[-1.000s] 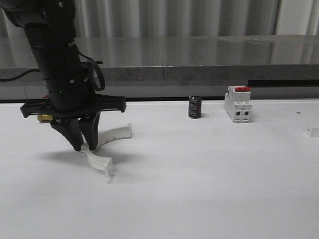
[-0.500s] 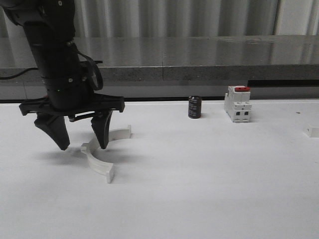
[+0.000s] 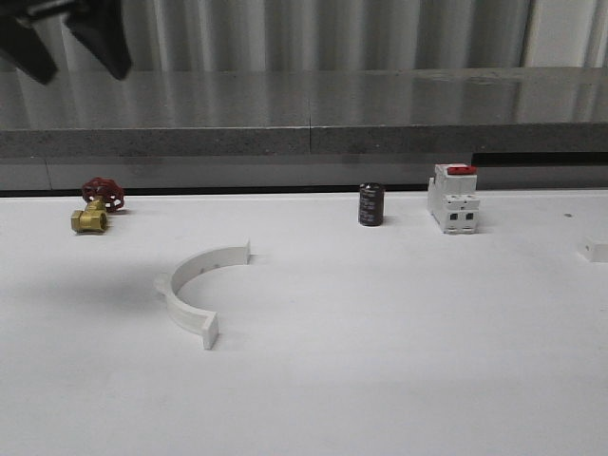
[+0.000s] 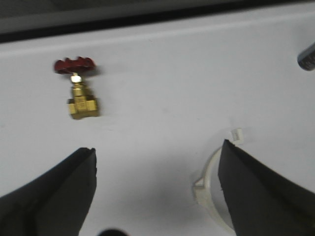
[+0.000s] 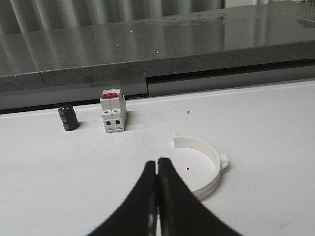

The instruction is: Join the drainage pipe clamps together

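Observation:
One white half-ring drainage pipe clamp (image 3: pixel 193 285) lies flat on the white table, left of centre; the left wrist view shows part of it (image 4: pixel 207 186) beside one finger. My left gripper (image 3: pixel 81 74) hangs high above the table's left side, open and holding nothing (image 4: pixel 157 147). The other clamp (image 5: pixel 206 164) lies on the table just right of my right gripper (image 5: pixel 158 160), whose jaws are shut together on nothing. The two clamps are apart.
A brass valve with a red handwheel (image 3: pixel 95 204) stands at the far left. A black cylinder (image 3: pixel 371 204) and a white breaker block with a red switch (image 3: pixel 453 198) stand near the back edge. A small white piece (image 3: pixel 597 250) shows at the right edge.
My left gripper let go of the half-ring clamp, opened wide and rose from table level to the top of the front view. The clamp stays lying on the table.

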You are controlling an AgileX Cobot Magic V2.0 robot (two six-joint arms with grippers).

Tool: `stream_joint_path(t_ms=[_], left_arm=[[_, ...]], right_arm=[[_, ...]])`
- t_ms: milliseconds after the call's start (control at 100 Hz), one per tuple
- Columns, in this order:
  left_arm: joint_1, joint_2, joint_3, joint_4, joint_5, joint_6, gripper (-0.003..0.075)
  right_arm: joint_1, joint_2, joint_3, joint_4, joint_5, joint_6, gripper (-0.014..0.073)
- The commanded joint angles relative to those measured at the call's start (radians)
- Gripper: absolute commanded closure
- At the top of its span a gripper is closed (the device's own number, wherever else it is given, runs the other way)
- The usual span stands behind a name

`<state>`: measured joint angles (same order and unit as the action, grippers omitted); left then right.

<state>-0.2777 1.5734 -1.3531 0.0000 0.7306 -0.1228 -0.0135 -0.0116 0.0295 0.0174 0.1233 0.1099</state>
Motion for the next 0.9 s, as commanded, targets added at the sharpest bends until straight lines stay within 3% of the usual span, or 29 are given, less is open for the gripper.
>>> stream_joint_path(t_ms=[0,270,670,770,890], left_arm=[[0.051,-0.131,0.044,-0.015,-0.085,0.02,0.0209],[0.104,-0.469,0.399,-0.057,-0.274,0.026,0.0209],[0.107,-0.891,0.72,-0.047,-0.305,0.026,0.0214],[0.107,-0.963,0.769,-0.047,-0.307,0.026,0.029],[0.107,-1.029,0.82,-0.047,-0.309,0.026,0.0468]], right_arm=[[-0.005,-0.018,-0.02,-0.011,-0.087,-0.002,0.066],[-0.005,-0.018,-0.02,-0.011,-0.087,-0.002,0.066],[-0.005,-0.018,-0.02,-0.011,-0.087,-0.002,0.066],[-0.005,-0.018,-0.02,-0.011,-0.087,-0.002,0.066],[-0.005,-0.018,-0.02,-0.011,-0.087,-0.002,0.066]])
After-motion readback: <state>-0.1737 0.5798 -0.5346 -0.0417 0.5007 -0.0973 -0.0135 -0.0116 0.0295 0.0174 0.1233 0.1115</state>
